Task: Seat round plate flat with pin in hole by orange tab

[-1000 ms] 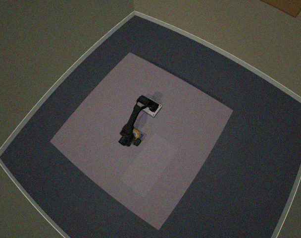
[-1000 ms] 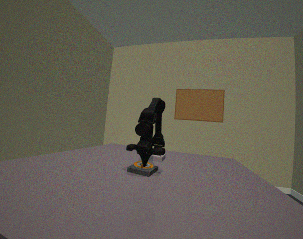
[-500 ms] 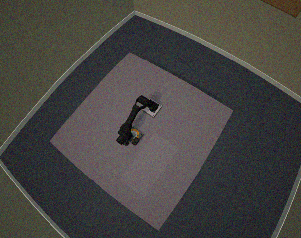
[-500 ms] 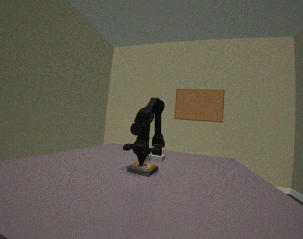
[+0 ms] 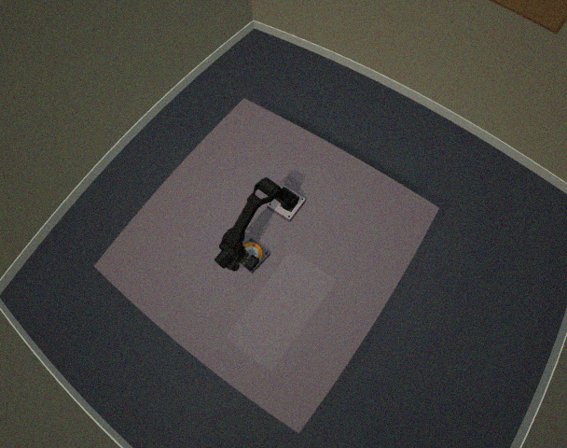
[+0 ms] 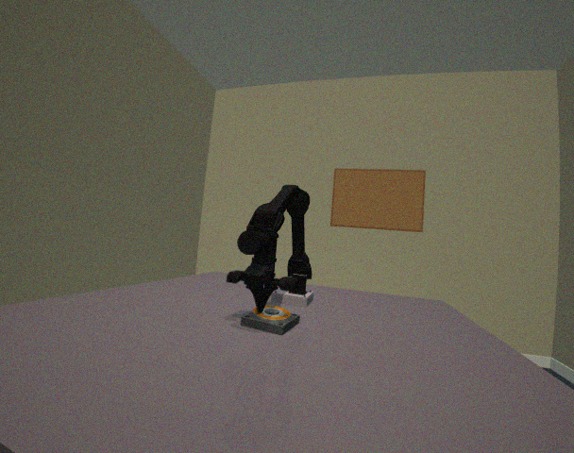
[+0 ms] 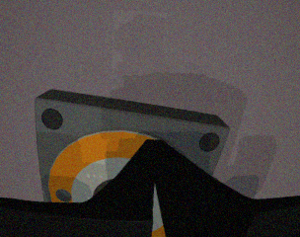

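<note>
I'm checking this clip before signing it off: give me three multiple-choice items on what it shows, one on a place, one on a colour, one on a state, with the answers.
1. Where is the tip of the claw?
A. Down at the round plate, on the side away from the arm's foot
B. High above the wall board
C. On the floor beside the table

2. What colour is the plate's outer ring?
A. Green
B. Orange
C. Blue

3. How does the claw stand?
A. Wide open
B. Shut on a loose block
C. Shut, with nothing between its fingers

Answers:
1 A, the exterior view shows the tip down at the plate on the grey base.
2 B, the wrist view shows an orange band around a pale centre.
3 C, the wrist view shows the two fingers meeting in a point.
</note>
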Motion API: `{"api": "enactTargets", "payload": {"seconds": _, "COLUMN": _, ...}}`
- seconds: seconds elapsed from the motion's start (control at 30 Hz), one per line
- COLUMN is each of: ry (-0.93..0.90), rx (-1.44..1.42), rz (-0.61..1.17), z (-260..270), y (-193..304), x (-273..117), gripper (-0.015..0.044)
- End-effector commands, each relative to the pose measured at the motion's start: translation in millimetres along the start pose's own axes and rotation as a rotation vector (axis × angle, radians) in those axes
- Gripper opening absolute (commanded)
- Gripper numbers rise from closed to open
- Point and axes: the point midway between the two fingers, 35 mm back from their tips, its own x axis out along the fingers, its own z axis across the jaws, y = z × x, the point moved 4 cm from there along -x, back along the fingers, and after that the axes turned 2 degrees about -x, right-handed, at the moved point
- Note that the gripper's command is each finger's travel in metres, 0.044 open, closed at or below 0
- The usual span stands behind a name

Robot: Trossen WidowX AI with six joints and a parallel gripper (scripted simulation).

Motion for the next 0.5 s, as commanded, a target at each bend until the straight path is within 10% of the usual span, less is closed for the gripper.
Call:
{"api": "enactTargets", "payload": {"seconds": 0.0, "ry": 0.004, "rx": -0.001, "rz": 0.004, "z": -7.5, "y": 4.7, "x": 0.0, "gripper": 0.0000}}
{"api": "enactTargets", "payload": {"seconds": 0.47, "ry": 0.006, "rx": -0.001, "rz": 0.005, "z": -24.5, "y": 20.2, "x": -1.8, "gripper": 0.0000}}
